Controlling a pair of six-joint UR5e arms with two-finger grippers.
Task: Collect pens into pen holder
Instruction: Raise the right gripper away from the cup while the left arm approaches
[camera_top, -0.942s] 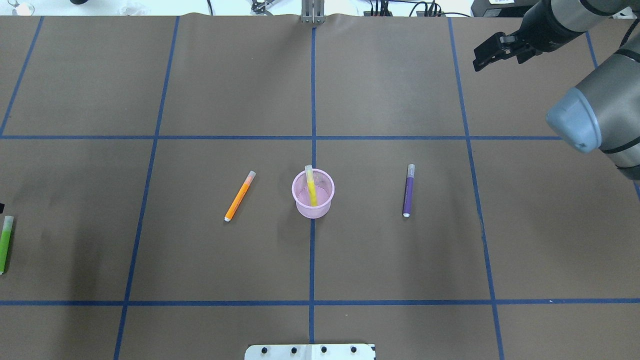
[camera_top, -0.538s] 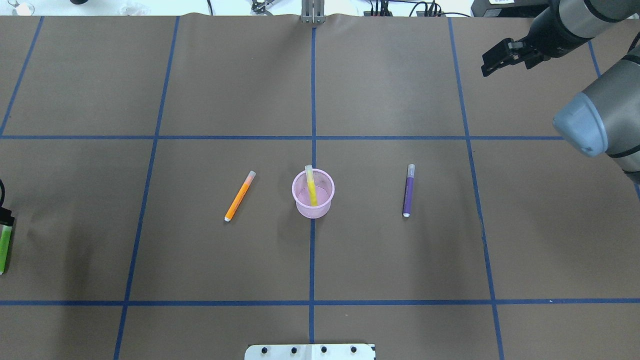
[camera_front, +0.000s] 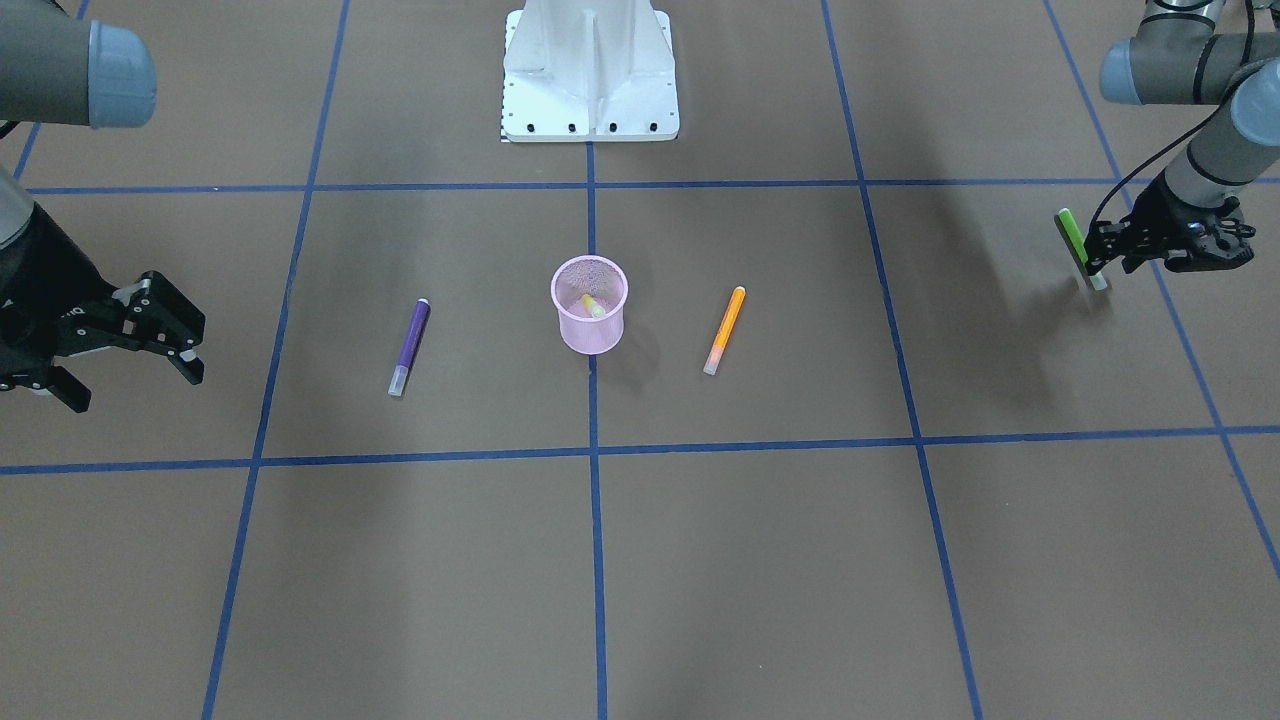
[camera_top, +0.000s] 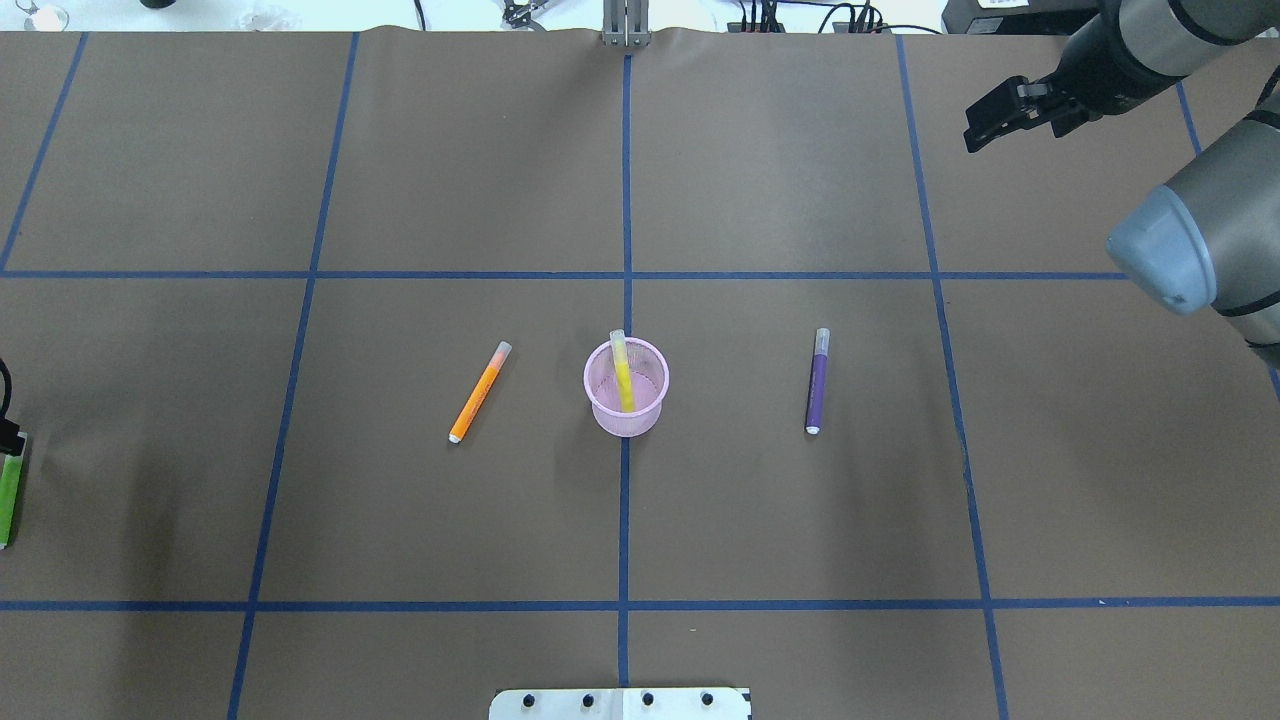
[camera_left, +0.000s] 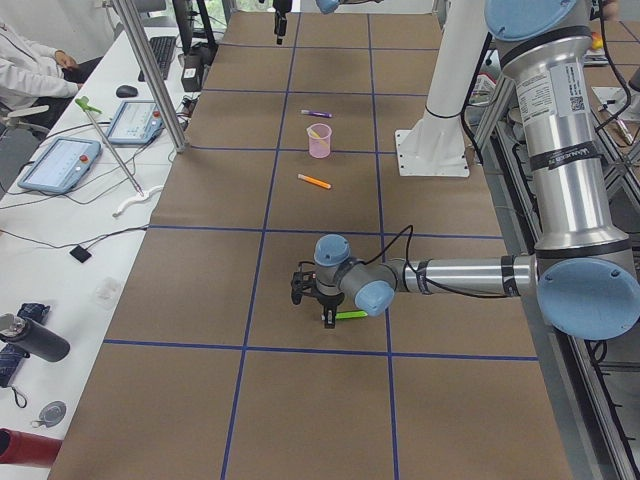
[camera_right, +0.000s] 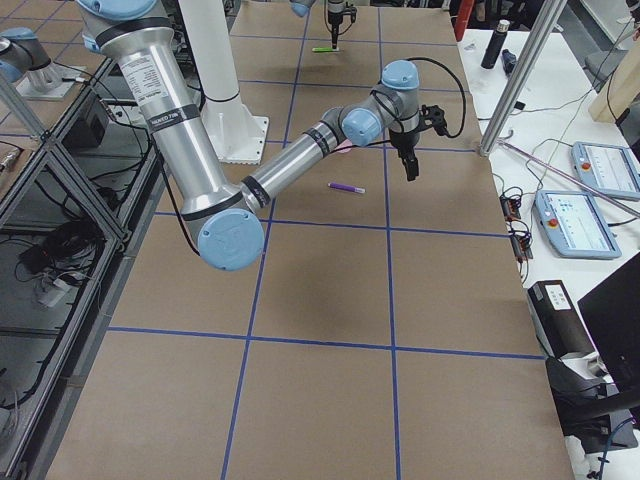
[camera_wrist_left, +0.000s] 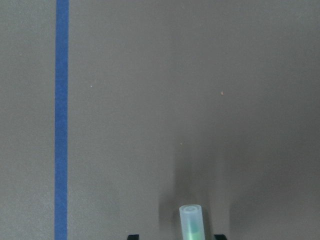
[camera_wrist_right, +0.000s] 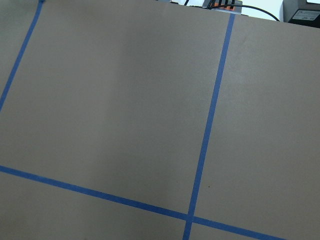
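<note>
The pink mesh pen holder (camera_top: 626, 400) (camera_front: 589, 335) stands at the table's centre with a yellow pen (camera_top: 622, 372) leaning inside it. An orange pen (camera_top: 479, 393) (camera_front: 725, 330) lies to its left in the overhead view and a purple pen (camera_top: 818, 383) (camera_front: 410, 346) to its right. At the far left edge lies a green pen (camera_top: 9, 495) (camera_front: 1073, 238). My left gripper (camera_top: 10, 442) (camera_front: 1100, 258) is low over its cap end. In the left wrist view the cap (camera_wrist_left: 191, 222) sits between the fingertips with bare table on both sides, so the gripper is open. My right gripper (camera_top: 985, 118) (camera_front: 135, 388) hangs open and empty at the far right.
Blue tape lines divide the brown table cover into squares. The robot's white base plate (camera_top: 620, 703) (camera_front: 590, 70) sits at the near middle edge. A side bench with tablets (camera_left: 60, 165) and a seated person (camera_left: 30, 70) runs along the far side.
My left gripper has come in over the green pen's cap end, which it now partly covers in the overhead view. The right gripper moved only slightly to the right. None of the pens moved.
</note>
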